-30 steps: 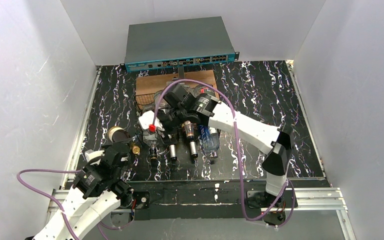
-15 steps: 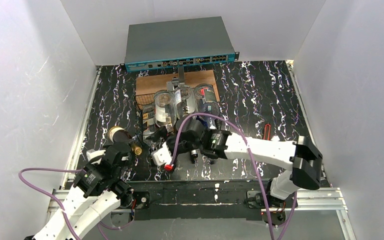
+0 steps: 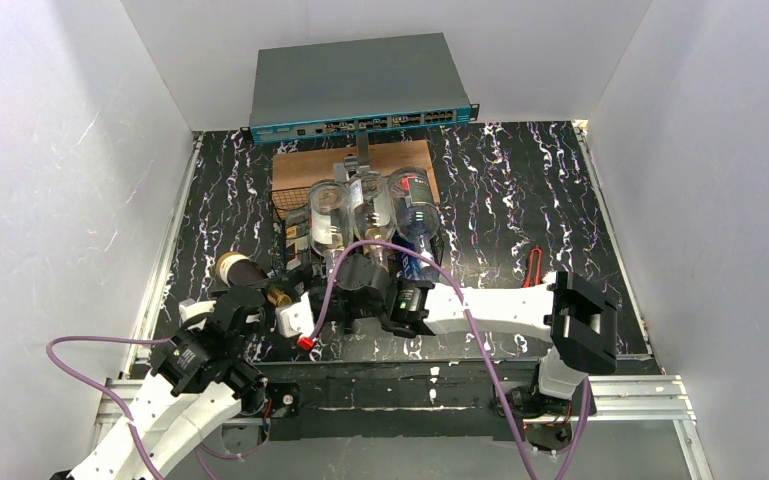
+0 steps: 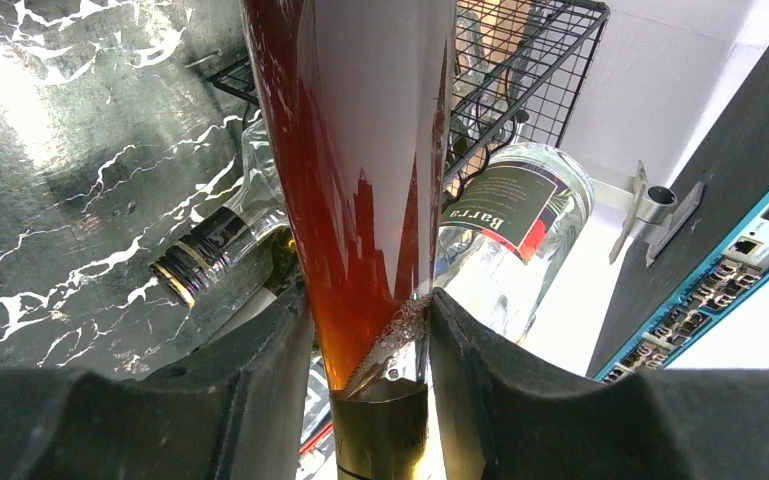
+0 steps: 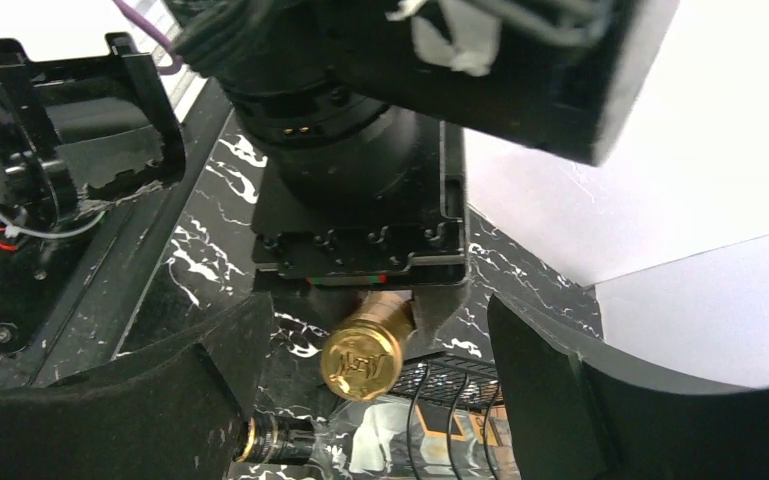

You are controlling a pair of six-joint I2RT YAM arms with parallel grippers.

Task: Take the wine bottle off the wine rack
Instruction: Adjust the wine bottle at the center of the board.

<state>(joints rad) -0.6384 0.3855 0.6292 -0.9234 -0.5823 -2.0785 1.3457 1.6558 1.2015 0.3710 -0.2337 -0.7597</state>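
The wine bottle [image 3: 233, 269], amber with a gold cap [image 5: 362, 360], lies left of the black wire wine rack [image 3: 290, 205] and off it. My left gripper [image 3: 257, 303] is shut on its neck; in the left wrist view the pads [image 4: 265, 385] press both sides of the neck of the wine bottle [image 4: 360, 150]. My right gripper [image 3: 288, 298] stands open at the bottle's cap end. Its fingers [image 5: 225, 385] flank the gold cap without touching it. I cannot tell whether the bottle rests on the table.
Several more bottles lie in the rack, among them a clear labelled one [image 4: 515, 215] and a dark-capped one [image 4: 210, 255]. Behind the rack are a wooden board [image 3: 305, 165] and a grey network switch [image 3: 360, 85]. A red-handled tool [image 3: 535, 266] lies at the right.
My right arm has swung from over the rack down to the front left, bringing its open gripper around the gold cap. The left gripper and its bottle have barely moved.
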